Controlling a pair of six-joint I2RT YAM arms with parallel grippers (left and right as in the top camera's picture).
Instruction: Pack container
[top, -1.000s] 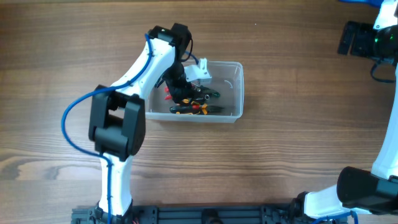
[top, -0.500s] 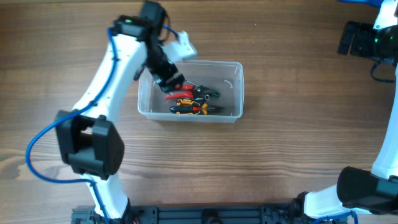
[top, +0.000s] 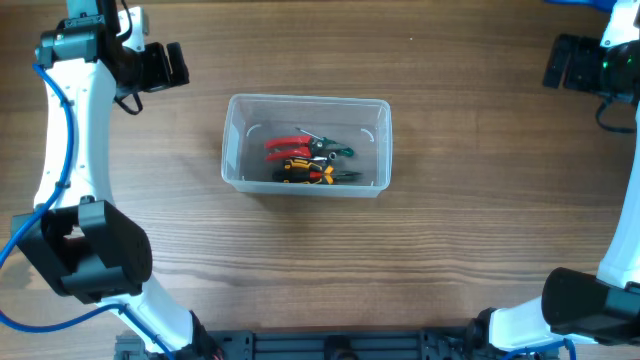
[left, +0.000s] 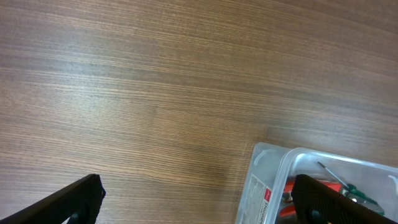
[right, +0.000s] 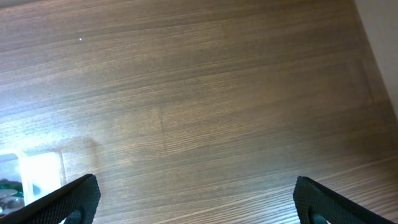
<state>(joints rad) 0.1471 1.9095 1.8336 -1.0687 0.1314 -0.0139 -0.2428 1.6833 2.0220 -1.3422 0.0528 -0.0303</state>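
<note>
The clear plastic container (top: 232, 150) stands mid-table and holds several hand tools with red, yellow and green handles (top: 300, 160). My left gripper (top: 165, 65) is open and empty at the far left, well away from the container. In the left wrist view its jaws (left: 199, 199) spread over bare wood, with the container's corner (left: 267, 180) at lower right. My right gripper (top: 560, 62) is open and empty at the far right; its wrist view shows the jaws (right: 199, 199) over bare wood and a sliver of the container (right: 31, 168) at the left edge.
The wooden table (top: 460, 250) surrounds the container. The right arm's base (top: 590, 310) stands at the lower right and the left arm's base (top: 90, 260) at the lower left.
My left gripper has lifted out of the container and swung away to the far left of the table. The tools stay in the container. The right arm has not moved.
</note>
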